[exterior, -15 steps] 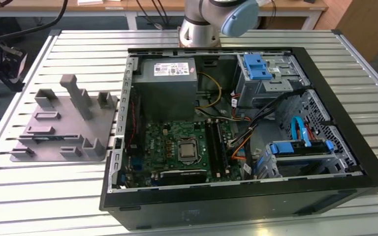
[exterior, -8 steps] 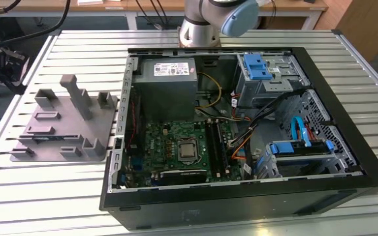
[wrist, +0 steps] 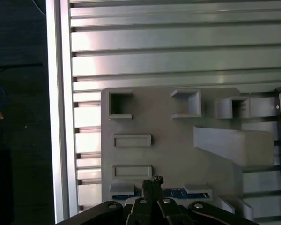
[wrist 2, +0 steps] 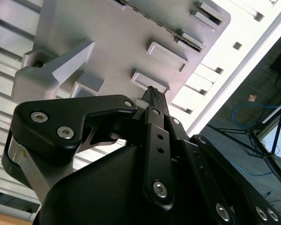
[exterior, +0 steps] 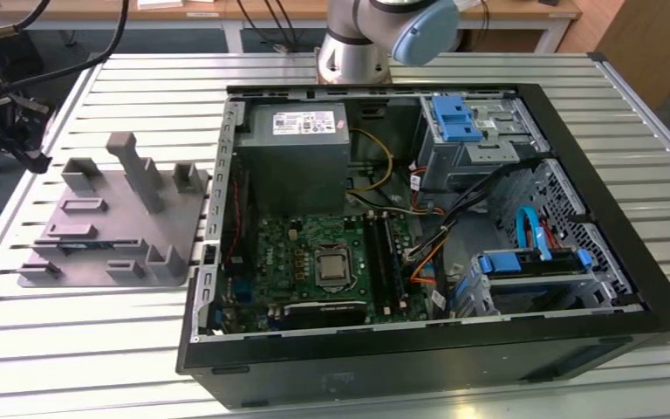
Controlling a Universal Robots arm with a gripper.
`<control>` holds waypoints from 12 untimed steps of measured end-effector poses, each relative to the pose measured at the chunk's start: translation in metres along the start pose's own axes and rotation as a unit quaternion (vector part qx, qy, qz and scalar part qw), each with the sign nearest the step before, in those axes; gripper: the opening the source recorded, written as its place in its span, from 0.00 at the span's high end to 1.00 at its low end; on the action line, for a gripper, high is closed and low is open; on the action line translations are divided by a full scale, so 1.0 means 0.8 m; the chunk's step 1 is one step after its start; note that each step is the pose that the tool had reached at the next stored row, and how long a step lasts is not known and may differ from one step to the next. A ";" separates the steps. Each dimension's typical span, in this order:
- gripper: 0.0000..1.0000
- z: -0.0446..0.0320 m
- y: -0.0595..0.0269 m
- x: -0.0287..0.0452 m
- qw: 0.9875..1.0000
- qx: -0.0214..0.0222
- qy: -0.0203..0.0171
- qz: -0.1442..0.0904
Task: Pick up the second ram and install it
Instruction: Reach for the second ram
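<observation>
**Gripper and ram at the fixture.** In both wrist views the gripper (wrist: 154,180) hangs over a grey fixture (wrist: 178,140). Its fingertips (wrist 2: 153,95) are drawn together into one point, with nothing between them.

The ram (wrist: 178,192) is a blue strip seated in the fixture between two low holders. It lies below and to one side of the fingertips, which hide its middle part. They do not touch it.

The ram's long axis runs parallel to the line along which the gripper's linkage spreads. The jaws therefore appear to stand along the strip rather than across its thin faces.

A tall wedge (wrist: 234,145) rises from the fixture near the ram's far end. It is the tallest thing that could crowd the fingers. The low empty pockets of the fixture lie nearer to the fingers.

The fixture rests on a slatted table (wrist: 178,61). In the exterior view the fixture (exterior: 119,229) sits just beside an open case (exterior: 428,358), on that view's left. The case holds the long black slots (exterior: 384,257), which lie well apart from the ram.
</observation>
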State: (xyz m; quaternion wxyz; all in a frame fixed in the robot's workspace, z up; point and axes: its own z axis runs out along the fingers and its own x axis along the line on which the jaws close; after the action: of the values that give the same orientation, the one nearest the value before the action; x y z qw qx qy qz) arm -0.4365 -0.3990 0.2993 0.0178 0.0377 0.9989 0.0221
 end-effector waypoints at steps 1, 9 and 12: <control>0.90 0.0014 0.000 0.0001 1.000 0.000 0.000 0.000; 0.90 0.0119 -0.001 0.0008 1.000 0.000 0.000 0.000; 0.90 0.0157 -0.001 0.0010 1.000 0.000 0.000 0.000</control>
State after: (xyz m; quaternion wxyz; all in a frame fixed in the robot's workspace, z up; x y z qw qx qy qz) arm -0.4369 -0.3990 0.2867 0.0178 0.0377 0.9989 0.0221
